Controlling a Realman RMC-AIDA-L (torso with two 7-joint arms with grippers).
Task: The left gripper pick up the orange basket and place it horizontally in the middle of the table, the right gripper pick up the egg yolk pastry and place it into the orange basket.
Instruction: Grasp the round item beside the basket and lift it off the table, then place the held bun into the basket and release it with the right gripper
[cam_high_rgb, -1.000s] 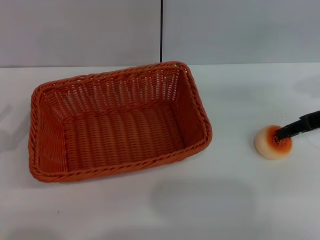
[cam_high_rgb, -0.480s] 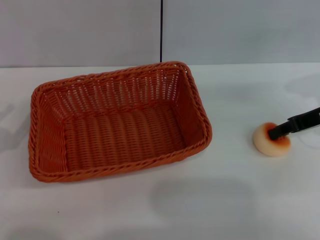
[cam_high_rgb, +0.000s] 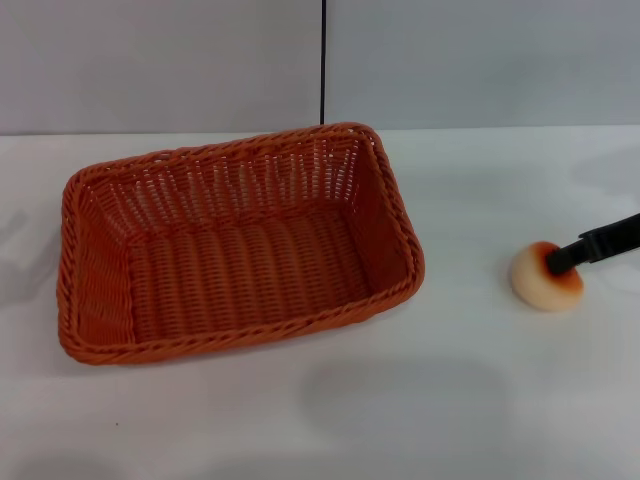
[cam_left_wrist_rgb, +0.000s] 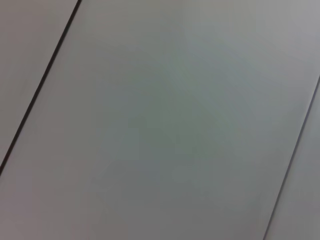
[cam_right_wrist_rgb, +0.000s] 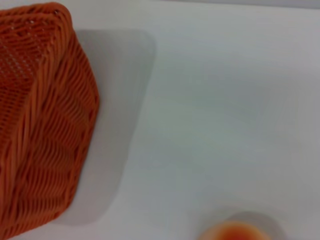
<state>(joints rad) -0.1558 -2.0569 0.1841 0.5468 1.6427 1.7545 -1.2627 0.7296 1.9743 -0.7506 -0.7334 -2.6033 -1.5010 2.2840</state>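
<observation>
The orange basket (cam_high_rgb: 240, 250) lies empty and lengthwise across the white table (cam_high_rgb: 400, 400), left of centre. Its corner also shows in the right wrist view (cam_right_wrist_rgb: 45, 115). The egg yolk pastry (cam_high_rgb: 543, 280) rests on the table well to the right of the basket, tipped so its glazed top faces up and to the right. It peeks in at the edge of the right wrist view (cam_right_wrist_rgb: 235, 232). My right gripper (cam_high_rgb: 558, 262) comes in from the right edge, its black end lying on the pastry's glazed top. The left gripper is out of view.
A grey wall with a dark vertical seam (cam_high_rgb: 323, 60) stands behind the table. The left wrist view shows only grey panels with dark seams (cam_left_wrist_rgb: 40, 85). Bare tabletop separates the basket from the pastry.
The right gripper's black end has shifted slightly up over the pastry. The pastry has tipped and crept a little up and right. The basket has not moved.
</observation>
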